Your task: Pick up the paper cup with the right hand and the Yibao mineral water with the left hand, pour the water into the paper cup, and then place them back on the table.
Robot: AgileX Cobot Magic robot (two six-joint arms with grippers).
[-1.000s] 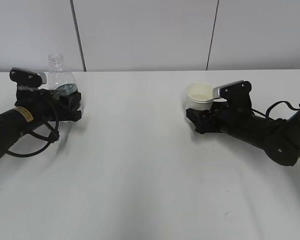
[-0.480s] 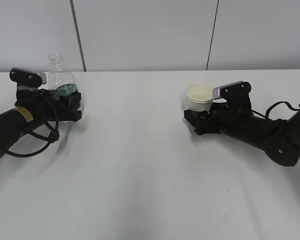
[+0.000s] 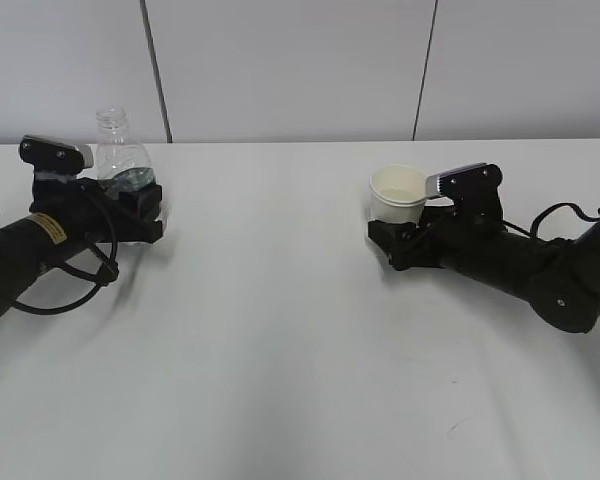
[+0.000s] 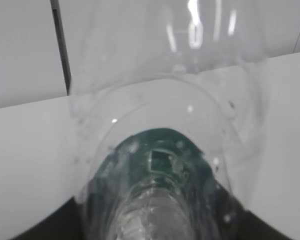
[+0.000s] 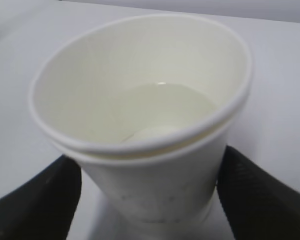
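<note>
Both arms lie low & nearly flat along the white counter (image 3: 280, 330), each reaching in from its own side toward the far half.

Left arm (image 3: 40, 245): comes in from the left edge, body angled up-right, yellow sticker on top, black cables looping under it, grey camera block at its far end. Left claw (image 3: 140, 212) sits around the lower part of the Yibao mineral water (image 3: 118, 160); bottle upright, no cap, neck & shoulder sticking up above the claw, far-left on the counter close to the wall. Wrist view fills w/ the clear bottle (image 4: 165, 165), green label showing thru the plastic, dark claw parts at both bottom corners right against the bottle sides. Reads as pinching the bottle. Bottle base hidden by the claw, so can't tell if it rests on the counter.

Right arm (image 3: 520, 265): comes in from the right edge, angled up-left, grey camera block on top, thin cable trailing right. Right claw (image 3: 400, 238) is at the paper cup (image 3: 398, 195), right of centre, cup upright. In the right wrist view the cup (image 5: 145, 145) stands on the counter w/ pale liquid in the bottom; black fingers (image 5: 260, 195) flank it left & right, spread wide. Small gaps show near the cup wall on both sides, so not squeezing it.

Cup & bottle well apart, bare counter between.
</note>
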